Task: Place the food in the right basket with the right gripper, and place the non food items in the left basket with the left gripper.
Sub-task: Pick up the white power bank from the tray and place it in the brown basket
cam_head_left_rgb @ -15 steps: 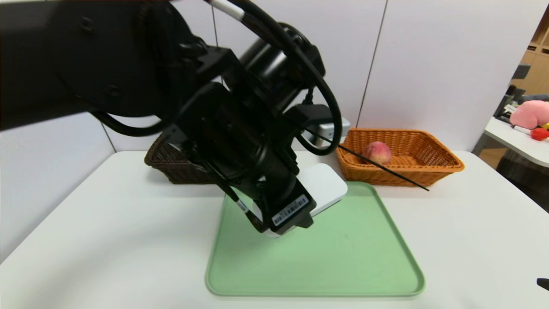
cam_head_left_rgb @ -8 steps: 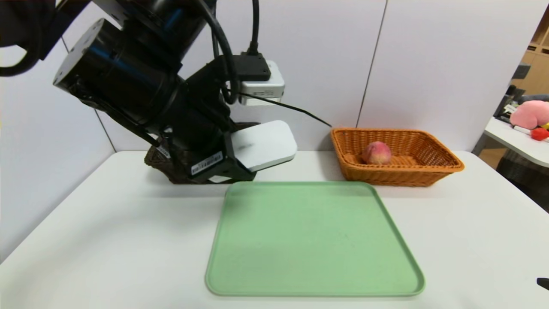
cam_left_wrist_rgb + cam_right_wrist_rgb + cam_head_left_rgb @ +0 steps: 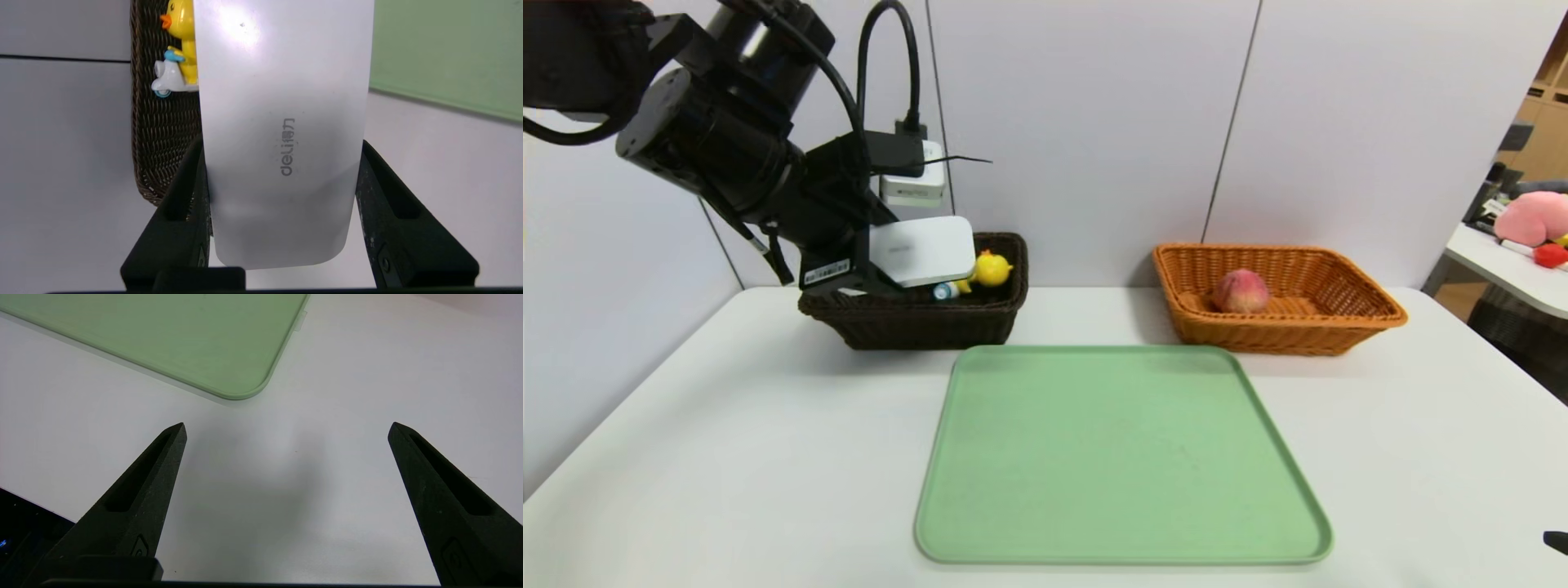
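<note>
One item left in play: my left gripper, clamped on the white box, has swung off the green tray to over the dark left basket, so release looks next; right gripper parked wide open.

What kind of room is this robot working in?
Probably an office or lab set up for testing: a plain white table against bare partition walls, another desk with a pink plush toy behind, and wooden shelving.
</note>
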Robot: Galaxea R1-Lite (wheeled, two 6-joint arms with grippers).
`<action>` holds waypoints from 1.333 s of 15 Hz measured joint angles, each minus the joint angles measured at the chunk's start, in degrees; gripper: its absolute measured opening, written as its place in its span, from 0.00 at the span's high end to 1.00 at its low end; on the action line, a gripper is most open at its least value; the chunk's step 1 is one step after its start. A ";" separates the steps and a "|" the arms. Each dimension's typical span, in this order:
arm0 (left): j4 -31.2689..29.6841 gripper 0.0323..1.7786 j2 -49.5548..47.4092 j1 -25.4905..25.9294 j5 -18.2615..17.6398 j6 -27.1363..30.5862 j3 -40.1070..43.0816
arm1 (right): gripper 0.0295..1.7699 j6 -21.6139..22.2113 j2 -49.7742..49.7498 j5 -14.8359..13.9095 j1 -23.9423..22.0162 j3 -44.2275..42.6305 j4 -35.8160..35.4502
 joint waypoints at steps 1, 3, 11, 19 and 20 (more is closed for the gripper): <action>-1.08 0.45 0.96 1.05 0.00 0.77 0.00 | 0.04 0.01 -0.01 0.00 0.00 0.11 0.00; -3.83 0.45 2.76 2.71 0.02 1.66 0.05 | 0.04 0.00 -0.09 -0.02 0.00 0.27 -0.02; -13.59 0.45 8.66 5.38 0.13 4.72 0.10 | 0.04 0.12 -0.34 -0.11 0.00 0.33 -0.02; -19.49 0.45 14.80 6.25 0.35 4.66 0.10 | 0.04 0.12 -0.62 -0.11 0.00 0.52 0.05; -19.69 0.45 15.30 6.31 0.41 4.74 0.10 | 0.04 0.15 -0.56 -0.11 0.00 0.52 0.05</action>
